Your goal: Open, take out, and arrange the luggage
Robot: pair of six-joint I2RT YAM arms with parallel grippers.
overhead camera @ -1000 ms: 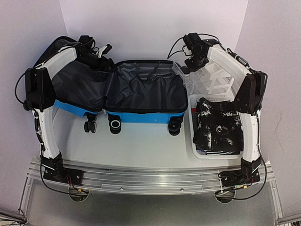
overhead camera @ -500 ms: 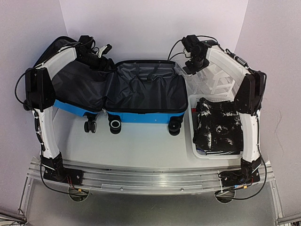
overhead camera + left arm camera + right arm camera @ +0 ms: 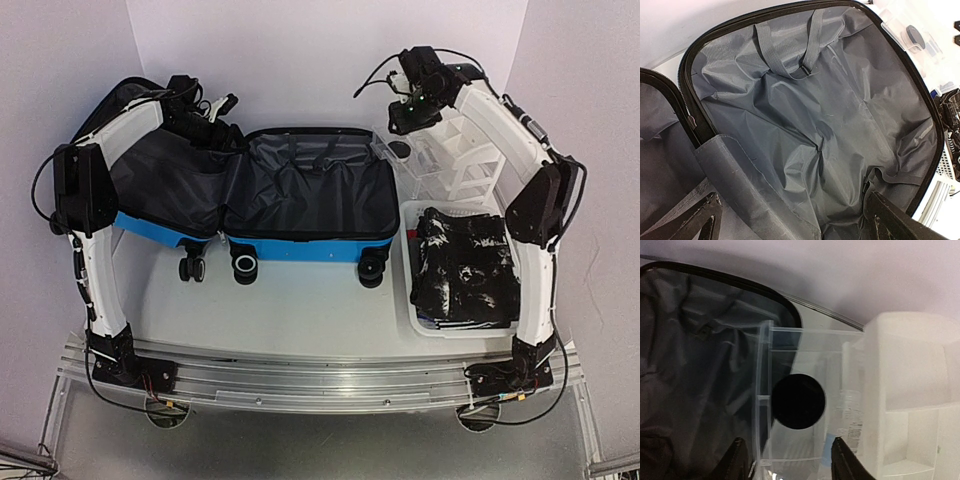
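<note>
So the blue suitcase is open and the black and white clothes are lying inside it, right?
Not quite. The blue suitcase is open, but the black and white clothes are lying in the white basket beside it, not inside it. The top view shows this, and the left wrist view shows only bare grey lining in the suitcase.

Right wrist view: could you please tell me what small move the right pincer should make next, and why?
Probably move the right pincer to the front of the open clear drawer and push it shut. Its fingers stand apart and empty above the black round item lying in a compartment, and the lining of the luggage looks bare, so nothing seems left to fetch.
</note>
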